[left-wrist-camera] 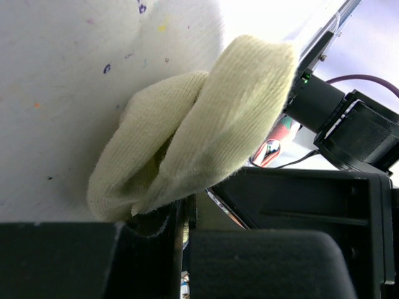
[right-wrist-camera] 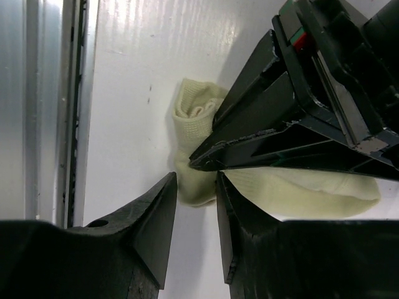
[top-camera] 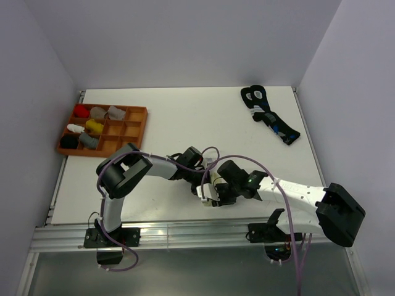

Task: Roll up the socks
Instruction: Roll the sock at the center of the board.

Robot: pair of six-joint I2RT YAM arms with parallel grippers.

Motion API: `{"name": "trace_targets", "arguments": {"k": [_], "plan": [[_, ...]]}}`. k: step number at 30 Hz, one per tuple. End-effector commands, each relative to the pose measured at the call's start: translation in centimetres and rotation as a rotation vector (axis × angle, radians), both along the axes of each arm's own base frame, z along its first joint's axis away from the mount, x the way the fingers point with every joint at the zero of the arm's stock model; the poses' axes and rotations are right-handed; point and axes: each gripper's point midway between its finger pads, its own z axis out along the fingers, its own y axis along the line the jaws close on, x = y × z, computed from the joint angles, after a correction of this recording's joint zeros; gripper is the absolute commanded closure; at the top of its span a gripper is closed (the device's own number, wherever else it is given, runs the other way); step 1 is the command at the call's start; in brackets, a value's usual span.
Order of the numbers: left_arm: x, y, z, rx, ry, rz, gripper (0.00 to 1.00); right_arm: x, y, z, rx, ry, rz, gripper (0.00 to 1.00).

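A: While looking down from above, seeing only a pale sliver of the cream sock (top-camera: 216, 179), lying on the white bench (top-camera: 185, 117) near its front edge, crowded between the left arm (top-camera: 154, 165) and the right arm (top-camera: 290, 194). Not making out either grip from up there.

B: Getting one from the left wrist instead: showing the left fingers (left-wrist-camera: 165, 240) pressed together and pinching the sock's lower folds, holding it doubled over against the bench top.

A: And hiding the other grip?

B: Yes, only catching black housing on that side. Turning to the right wrist: showing the right fingers (right-wrist-camera: 165, 199) standing slightly apart, flanking the sock's near edge just below its bunched end. Not telling whether pressing the fabric or merely touching it.

A: Also catching the left fingers from that camera?

B: Catching them as a black wedge lying over the sock's middle, covering part of it.

A: Finding the rest in the top view alone: an orange tray (top-camera: 143, 123) of small sock bundles (top-camera: 94, 126) at far left, black socks (top-camera: 271, 117) at far right, the latter well apart from the arms.
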Motion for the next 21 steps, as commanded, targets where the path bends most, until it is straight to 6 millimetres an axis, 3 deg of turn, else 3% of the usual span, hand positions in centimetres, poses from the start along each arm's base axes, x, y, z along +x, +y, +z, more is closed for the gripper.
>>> {"name": "trace_targets", "arguments": {"k": [1,17,21], "plan": [[-1.8,3.9,-5.1,0.23,0.041,0.023,1.0,0.9,0.6,0.1,0.011,-0.039,-0.018,0.61],[-1.5,3.7,-4.9,0.207,0.026,0.029,1.0,0.3,-0.3,-1.8,-0.059,0.009,-0.029,0.63],[-1.0,3.6,-4.6,0.211,0.0,0.044,0.97,0.2,-0.4,-2.1,-0.078,0.032,-0.042,0.79]]}}
